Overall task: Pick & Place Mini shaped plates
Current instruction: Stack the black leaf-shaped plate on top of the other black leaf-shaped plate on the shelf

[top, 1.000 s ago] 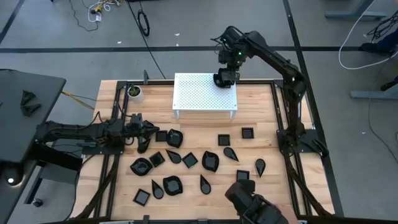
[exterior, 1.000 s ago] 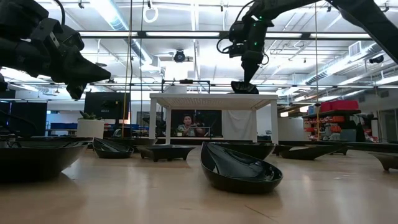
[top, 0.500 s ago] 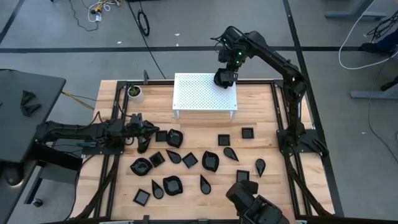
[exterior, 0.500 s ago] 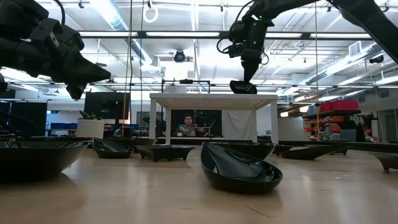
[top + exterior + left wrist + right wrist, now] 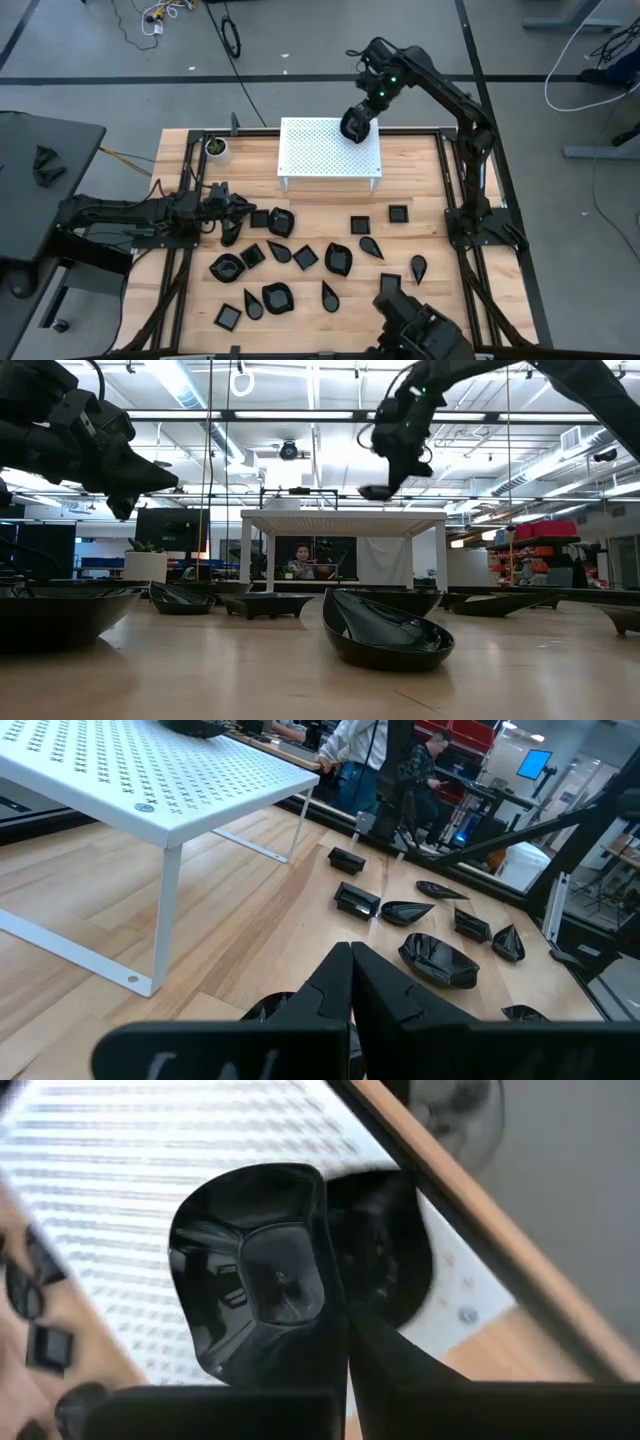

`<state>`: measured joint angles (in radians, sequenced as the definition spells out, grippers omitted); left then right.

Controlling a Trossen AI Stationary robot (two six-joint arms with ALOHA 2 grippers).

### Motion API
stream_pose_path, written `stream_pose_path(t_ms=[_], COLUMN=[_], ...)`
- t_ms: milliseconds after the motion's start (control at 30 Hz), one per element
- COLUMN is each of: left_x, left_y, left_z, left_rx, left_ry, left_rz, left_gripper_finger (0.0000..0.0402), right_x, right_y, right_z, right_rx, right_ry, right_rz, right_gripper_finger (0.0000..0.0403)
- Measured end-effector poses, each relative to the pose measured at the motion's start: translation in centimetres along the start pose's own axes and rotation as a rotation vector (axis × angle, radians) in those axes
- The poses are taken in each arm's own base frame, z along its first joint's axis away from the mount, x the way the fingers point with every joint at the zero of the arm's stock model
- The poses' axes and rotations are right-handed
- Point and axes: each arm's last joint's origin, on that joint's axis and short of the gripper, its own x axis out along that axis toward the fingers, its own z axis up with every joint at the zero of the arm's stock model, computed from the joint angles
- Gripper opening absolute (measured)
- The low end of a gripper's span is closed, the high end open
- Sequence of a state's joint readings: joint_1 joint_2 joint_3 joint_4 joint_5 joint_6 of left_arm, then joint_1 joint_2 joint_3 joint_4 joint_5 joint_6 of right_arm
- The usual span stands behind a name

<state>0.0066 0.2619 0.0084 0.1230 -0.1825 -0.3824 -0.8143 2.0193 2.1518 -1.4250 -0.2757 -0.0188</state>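
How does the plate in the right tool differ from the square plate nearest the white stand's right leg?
The held plate is rounded and shell-like; the square plate has straight edges. The held one hangs tilted above the white perforated stand, clamped by the right tool; the square one lies flat on the table, untouched. Both are small, glossy and black.

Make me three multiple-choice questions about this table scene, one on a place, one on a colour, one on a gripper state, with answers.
1. Where is the right gripper?
A. over the white perforated stand
B. beside the white cup
C. at the table's near edge

2. What colour are the mini plates on the wood?
A. white
B. black
C. red

3. The left gripper is:
A. wide open
B. shut and empty
C. holding a cup

Answers: 1 A, the high view shows it above the stand's right back corner. 2 B, all are glossy black. 3 B, the left wrist view shows its fingers together with nothing between.
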Motion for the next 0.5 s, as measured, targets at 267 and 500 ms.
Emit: stream_pose_path(t_ms=[267, 500], left_x=[0.0, 0.0], left_y=[0.0, -0.1], left_z=[0.0, 0.0], left_rx=[0.000, 0.000], left_ry=[0.002, 0.009], left_rz=[-0.004, -0.022], left_gripper_finger=[0.0007, 0.0007], right_x=[2.6, 2.0], right_y=[-1.6, -1.8], right_z=[0.0, 0.1], right_rx=[0.107, 0.101], right_ry=[0.007, -0.028], right_rz=[-0.011, -0.049], right_gripper_finger=[0.0013, 0.0048])
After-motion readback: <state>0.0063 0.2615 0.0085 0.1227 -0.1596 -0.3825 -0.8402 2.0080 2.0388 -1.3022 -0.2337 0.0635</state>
